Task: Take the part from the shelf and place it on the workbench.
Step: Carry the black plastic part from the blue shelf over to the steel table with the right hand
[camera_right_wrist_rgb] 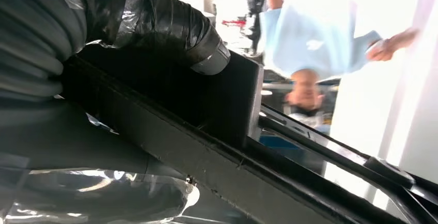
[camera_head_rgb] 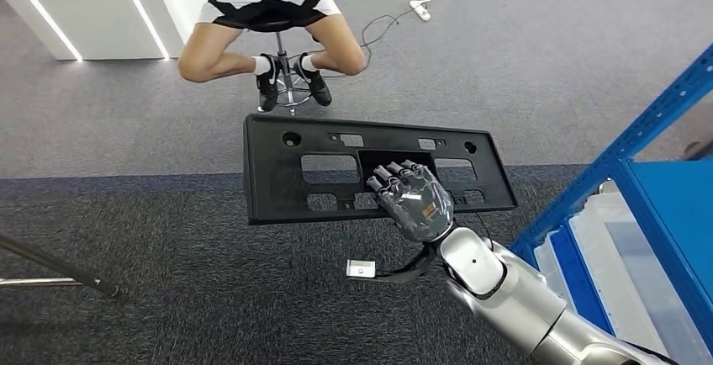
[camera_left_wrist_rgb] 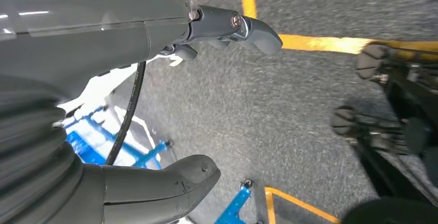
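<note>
Head view: right hand [camera_head_rgb: 416,203] seemingly gripping part [camera_head_rgb: 286,176].

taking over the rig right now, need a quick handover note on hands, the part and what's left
Right hand: grips the long black plastic panel with cut-outs at its middle, carrying it flat above the grey carpet.
Left hand: holds nothing, fingers apart, hanging over the floor.
Blue metal shelf stands to the robot's right; a person on a stool sits ahead.
Done: part is off the shelf.
Left: reach the workbench and set the panel down on it.
</note>
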Robot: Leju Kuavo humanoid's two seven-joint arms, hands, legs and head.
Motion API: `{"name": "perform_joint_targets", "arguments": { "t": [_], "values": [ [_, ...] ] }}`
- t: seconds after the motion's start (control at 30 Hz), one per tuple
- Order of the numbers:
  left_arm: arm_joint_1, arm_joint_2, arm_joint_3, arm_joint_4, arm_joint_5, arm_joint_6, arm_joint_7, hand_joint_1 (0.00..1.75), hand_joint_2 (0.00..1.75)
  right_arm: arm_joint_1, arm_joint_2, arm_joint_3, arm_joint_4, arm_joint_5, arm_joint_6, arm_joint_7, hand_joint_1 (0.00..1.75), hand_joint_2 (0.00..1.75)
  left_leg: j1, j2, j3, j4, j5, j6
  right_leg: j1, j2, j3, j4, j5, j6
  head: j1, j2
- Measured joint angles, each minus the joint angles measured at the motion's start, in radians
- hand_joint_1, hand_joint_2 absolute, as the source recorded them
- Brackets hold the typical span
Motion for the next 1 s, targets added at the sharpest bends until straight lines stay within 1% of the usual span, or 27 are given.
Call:
{"name": "perform_joint_targets", "arguments": {
  "t": [0.07, 0.1, 0.13, 0.17, 0.2, 0.23, 0.27, 0.3, 0.33, 0.37, 0.4, 0.43, 0.47, 0.5, 0.53, 0.57, 0.6, 0.63, 0.67, 0.73, 0.77, 0.83, 0.87, 0.9, 0.93, 0.97, 1.0],
  "values": [
    [0.0, -0.002, 0.0, 0.0, -0.001, 0.002, 0.0, 0.0, 1.75, -0.018, -0.013, 0.014, -0.007, 0.002, 0.028, 0.0, 1.75, 1.75, 0.001, -0.028, -0.006, 0.019, -0.01, -0.009, -0.007, 0.036, 0.05, -0.119, 0.06, 0.003, 0.0, 0.0],
    [-0.001, -0.002, 0.001, 0.0, -0.001, 0.001, -0.001, 0.0, 1.75, -0.026, -0.019, 0.021, -0.012, 0.002, 0.038, 0.0, 1.75, 1.75, 0.002, -0.04, -0.012, 0.028, -0.014, -0.015, -0.01, 0.055, 0.066, -0.158, 0.073, 0.004, 0.0, 0.0],
    [0.0, -0.003, 0.001, 0.0, -0.001, -0.001, -0.002, 0.0, 1.75, -0.034, -0.024, 0.029, -0.017, 0.002, 0.046, 0.0, 1.75, 1.75, 0.003, -0.051, -0.019, 0.034, -0.016, -0.02, -0.009, 0.068, 0.072, -0.174, 0.072, 0.003, -0.001, 0.0],
    [0.001, -0.004, 0.001, 0.0, -0.001, -0.002, -0.002, 0.0, 1.75, -0.042, -0.028, 0.037, -0.022, 0.002, 0.053, 0.0, 1.75, 1.75, 0.005, -0.063, -0.025, 0.037, -0.015, -0.027, -0.006, 0.068, 0.072, -0.176, 0.069, 0.0, -0.001, 0.0],
    [0.003, -0.004, 0.001, 0.0, 0.0, -0.002, -0.003, 0.0, 1.75, -0.05, -0.031, 0.046, -0.027, 0.001, 0.059, 0.0, 1.75, 1.75, 0.008, -0.074, -0.03, 0.036, -0.013, -0.032, -0.006, 0.056, 0.071, -0.176, 0.07, -0.005, -0.002, 0.0],
    [0.007, -0.005, 0.001, 0.0, 0.0, -0.002, -0.003, 0.0, 1.75, -0.058, -0.034, 0.053, -0.033, 0.0, 0.064, 0.001, 1.75, 1.75, 0.01, -0.07, -0.033, 0.04, -0.014, -0.037, -0.005, 0.044, 0.073, -0.179, 0.072, -0.011, -0.001, 0.0],
    [0.009, -0.006, 0.001, 0.0, 0.0, -0.002, -0.003, 0.0, 1.75, -0.066, -0.038, 0.058, -0.04, -0.002, 0.069, 0.002, 1.75, 1.75, 0.009, -0.05, -0.041, 0.055, -0.023, -0.041, -0.006, 0.032, 0.075, -0.183, 0.073, -0.018, -0.002, 0.0],
    [0.01, -0.006, 0.001, 0.0, 0.0, -0.002, -0.003, 0.0, 1.75, -0.075, -0.042, 0.065, -0.049, -0.005, 0.076, 0.002, 1.75, 1.75, 0.008, -0.02, -0.057, 0.089, -0.042, -0.045, -0.006, 0.018, 0.078, -0.187, 0.075, -0.024, -0.003, 0.0],
    [0.009, -0.006, 0.001, 0.0, 0.001, -0.001, -0.003, 0.0, 1.75, -0.084, -0.046, 0.071, -0.058, -0.007, 0.084, 0.003, 1.75, 1.75, 0.007, 0.018, -0.082, 0.143, -0.07, -0.048, -0.003, 0.004, 0.081, -0.189, 0.074, -0.028, -0.003, 0.0],
    [0.006, -0.006, 0.001, 0.0, 0.001, 0.0, -0.003, 0.0, 1.75, -0.092, -0.05, 0.079, -0.066, -0.009, 0.094, 0.003, 1.75, 1.75, 0.007, 0.045, -0.115, 0.21, -0.1, -0.051, 0.0, -0.01, 0.082, -0.19, 0.073, -0.031, -0.004, 0.0],
    [0.002, -0.006, 0.002, 0.0, 0.001, 0.001, -0.003, 0.0, 1.75, -0.099, -0.053, 0.088, -0.073, -0.011, 0.103, 0.003, 1.75, 1.75, 0.009, 0.059, -0.148, 0.272, -0.123, -0.053, 0.003, -0.025, 0.082, -0.19, 0.072, -0.033, -0.004, 0.0],
    [-0.001, -0.008, 0.002, 0.0, 0.001, 0.003, -0.002, 0.0, 1.75, -0.104, -0.055, 0.097, -0.078, -0.012, 0.11, 0.003, 1.75, 1.75, 0.01, 0.064, -0.168, 0.31, -0.131, -0.053, 0.006, -0.039, 0.083, -0.19, 0.07, -0.035, -0.004, 0.0],
    [-0.003, -0.009, 0.002, 0.0, 0.002, 0.004, -0.001, 0.0, 1.75, -0.109, -0.055, 0.106, -0.083, -0.013, 0.115, 0.002, 1.75, 1.75, 0.01, 0.066, -0.17, 0.311, -0.12, -0.052, 0.008, -0.053, 0.085, -0.19, 0.068, -0.036, -0.004, 0.0],
    [-0.003, -0.009, 0.003, 0.0, 0.002, 0.005, -0.001, 0.0, 1.75, -0.113, -0.055, 0.113, -0.088, -0.013, 0.117, 0.001, 1.75, 1.75, 0.01, 0.069, -0.151, 0.273, -0.092, -0.049, 0.01, -0.067, 0.088, -0.19, 0.065, -0.036, -0.004, 0.0],
    [-0.003, -0.01, 0.004, 0.0, 0.001, 0.005, -0.001, 0.0, 1.75, -0.117, -0.055, 0.12, -0.092, -0.013, 0.119, 0.0, 1.75, 1.75, 0.008, 0.082, -0.116, 0.205, -0.056, -0.044, 0.011, -0.079, 0.092, -0.19, 0.062, -0.035, -0.004, 0.0],
    [-0.003, -0.01, 0.005, 0.0, 0.001, 0.004, -0.002, 0.0, 1.75, -0.123, -0.056, 0.125, -0.096, -0.013, 0.12, 0.0, 1.75, 1.75, 0.001, 0.109, -0.08, 0.136, -0.032, -0.038, 0.013, -0.091, 0.096, -0.191, 0.059, -0.033, -0.004, 0.0],
    [-0.004, -0.009, 0.006, 0.0, 0.0, 0.001, -0.004, 0.0, 1.75, -0.128, -0.058, 0.129, -0.1, -0.014, 0.12, 0.0, 1.75, 1.75, -0.007, 0.134, -0.051, 0.081, -0.015, -0.031, 0.016, -0.101, 0.099, -0.192, 0.056, -0.03, -0.004, 0.0],
    [-0.004, -0.008, 0.006, 0.0, -0.001, -0.003, -0.006, 0.0, 1.75, -0.132, -0.06, 0.133, -0.104, -0.015, 0.122, 0.0, 1.75, 1.75, -0.014, 0.152, -0.036, 0.049, -0.011, -0.024, 0.018, -0.112, 0.101, -0.193, 0.054, -0.026, -0.004, 0.0],
    [-0.003, -0.007, 0.006, 0.0, -0.002, -0.007, -0.008, 0.0, 1.75, -0.134, -0.063, 0.138, -0.109, -0.017, 0.123, 0.001, 1.75, 1.75, -0.021, 0.157, -0.035, 0.039, -0.014, -0.019, 0.02, -0.124, 0.102, -0.195, 0.053, -0.022, -0.004, 0.0],
    [0.003, -0.004, 0.006, 0.0, -0.004, -0.014, -0.012, 0.0, 1.75, -0.139, -0.067, 0.146, -0.123, -0.025, 0.127, 0.003, 1.75, 1.75, -0.02, 0.13, -0.033, 0.028, -0.008, -0.009, 0.02, -0.14, 0.108, -0.197, 0.048, -0.012, -0.003, 0.0],
    [0.006, -0.002, 0.006, 0.0, -0.005, -0.018, -0.014, 0.0, 1.75, -0.143, -0.07, 0.149, -0.13, -0.029, 0.13, 0.003, 1.75, 1.75, -0.017, 0.118, -0.028, 0.021, -0.005, -0.004, 0.018, -0.124, 0.108, -0.188, 0.04, -0.008, -0.003, 0.0],
    [0.008, 0.003, 0.006, 0.0, -0.01, -0.024, -0.017, 0.0, 1.75, -0.151, -0.078, 0.154, -0.142, -0.033, 0.135, 0.003, 1.75, 1.75, -0.011, 0.095, -0.018, 0.008, 0.001, 0.008, 0.013, -0.06, 0.079, -0.117, -0.001, -0.002, -0.002, 0.0],
    [0.006, 0.006, 0.006, 0.0, -0.012, -0.027, -0.019, 0.0, 1.75, -0.154, -0.085, 0.159, -0.145, -0.034, 0.137, 0.003, 1.75, 1.75, -0.011, 0.082, -0.016, 0.006, 0.001, 0.012, 0.012, -0.028, 0.046, -0.054, -0.03, -0.002, -0.002, 0.0],
    [0.004, 0.009, 0.006, 0.0, -0.014, -0.029, -0.02, 0.0, 1.75, -0.155, -0.09, 0.164, -0.147, -0.034, 0.139, 0.002, 1.75, 1.75, -0.011, 0.067, -0.016, 0.007, 0.001, 0.015, 0.012, -0.013, 0.01, 0.011, -0.054, -0.001, -0.002, 0.0],
    [0.003, 0.012, 0.006, 0.0, -0.016, -0.031, -0.021, 0.0, 1.75, -0.155, -0.095, 0.171, -0.148, -0.035, 0.14, 0.002, 1.75, 1.75, -0.011, 0.05, -0.016, 0.009, 0.0, 0.016, 0.012, -0.007, -0.019, 0.058, -0.064, 0.0, -0.002, 0.0],
    [0.002, 0.014, 0.006, 0.0, -0.019, -0.033, -0.021, 0.0, 1.75, -0.155, -0.098, 0.176, -0.149, -0.036, 0.141, 0.001, 1.75, 1.75, -0.011, 0.033, -0.016, 0.011, -0.001, 0.016, 0.011, -0.005, -0.034, 0.074, -0.055, 0.001, -0.002, 0.0],
    [0.002, 0.016, 0.006, 0.0, -0.022, -0.034, -0.021, 0.0, 1.75, -0.156, -0.099, 0.181, -0.149, -0.038, 0.142, 0.001, 1.75, 1.75, -0.011, 0.016, -0.015, 0.015, -0.002, 0.015, 0.01, -0.003, -0.03, 0.049, -0.025, 0.001, -0.002, 0.0]
  ]
}}
